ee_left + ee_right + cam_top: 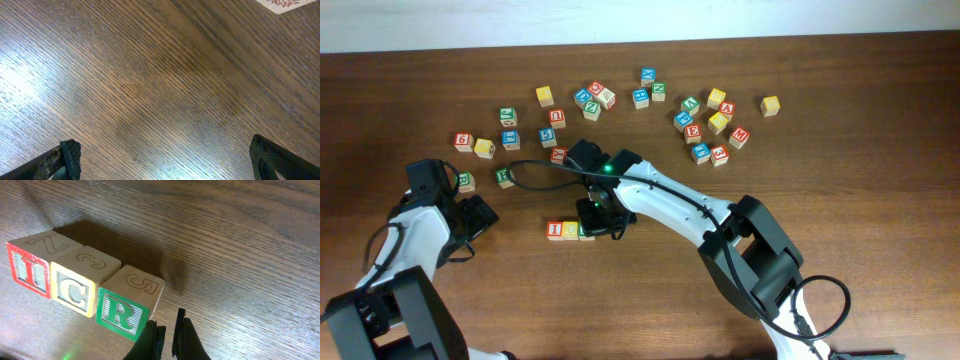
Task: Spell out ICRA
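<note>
Right wrist view: red-faced wooden "I" cube (27, 272), yellow-faced "C" cube (75, 294) and green-faced "R" cube (120, 312) touch in a row; right fingers (189, 341), pressed together and empty, sit at R's five o'clock. Left fingers (70, 155) gape wide.

a dark brown wood-grain table (880, 150) fills the view; a pale strip (640, 18) runs beyond its far edge

I see dark wood table (880, 200), grain running plain through both wrist views. Just left of right gripper (167, 330), three cubes sit on tabletop in touching row: red "I" cube (27, 272) farthest, yellow "C" cube (72, 292) in middle, green "R" cube (120, 312) just beside fingertips. Loose scatter of lettered cubes (710, 125) lies well beyond that gripper. Below left gripper (165, 157), wood surface.
</note>
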